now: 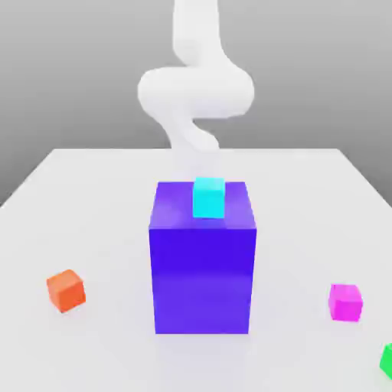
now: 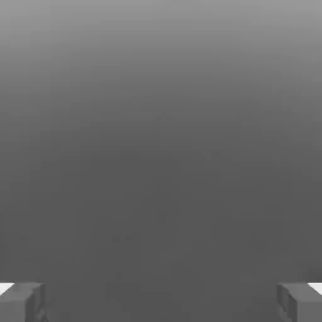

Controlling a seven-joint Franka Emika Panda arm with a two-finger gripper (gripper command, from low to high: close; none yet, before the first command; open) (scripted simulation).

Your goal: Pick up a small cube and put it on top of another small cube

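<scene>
A small cyan cube (image 1: 208, 197) rests on top of a large violet-blue block (image 1: 202, 268) in the middle of the table. On the table at the exterior view's left lies a small orange cube (image 1: 66, 289). A small magenta cube (image 1: 344, 302) sits at the right, and a green cube (image 1: 387, 360) is cut off by the lower right corner. The white arm (image 1: 195, 92) rises behind the block. In the hand view my gripper (image 2: 161, 302) is open: the two grey fingertips (image 2: 22, 300) stand far apart, with plain grey background between them.
The white table (image 1: 99, 199) stretches wide around the block, with its far edge behind the arm. The tall block stands between the arm and the cubes near the front.
</scene>
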